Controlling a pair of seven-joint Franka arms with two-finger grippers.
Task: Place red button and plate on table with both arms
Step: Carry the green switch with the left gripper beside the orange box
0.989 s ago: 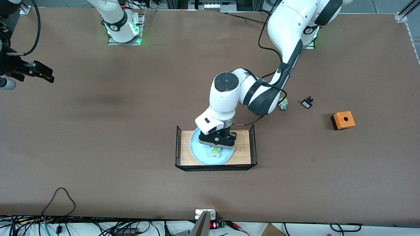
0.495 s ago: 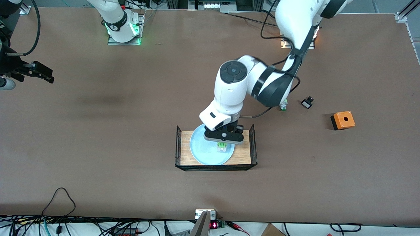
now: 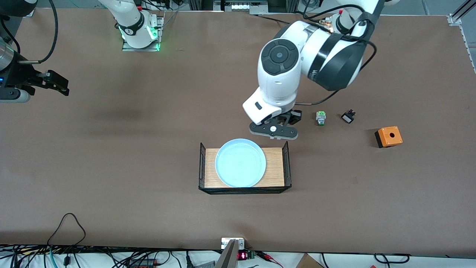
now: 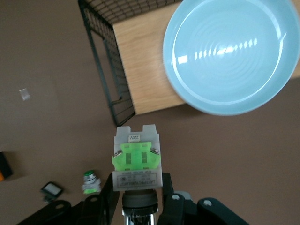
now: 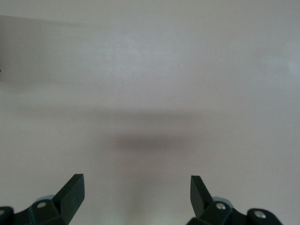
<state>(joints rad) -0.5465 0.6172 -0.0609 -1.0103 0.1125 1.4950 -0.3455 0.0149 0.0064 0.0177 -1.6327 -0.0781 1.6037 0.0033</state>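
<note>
Left gripper (image 3: 274, 129) is clamping the tiny red push-button with green block (image 4: 136, 161), now lifted off the round pale-blue plate (image 3: 240, 162), which is sitting in the wooden tray (image 3: 274, 167) at 7 o'clock. Placing on the brown table (image 3: 148, 149) comes next. Right gripper (image 5: 136, 192) is waiting, fingers spread.

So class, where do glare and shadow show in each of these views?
Left wrist view: bright glints streak the plate, and the held red button is sharp. Right wrist view: a soft dark shadow lies on the table ahead of the open right gripper. Front view: a faint dark patch on the table.
</note>
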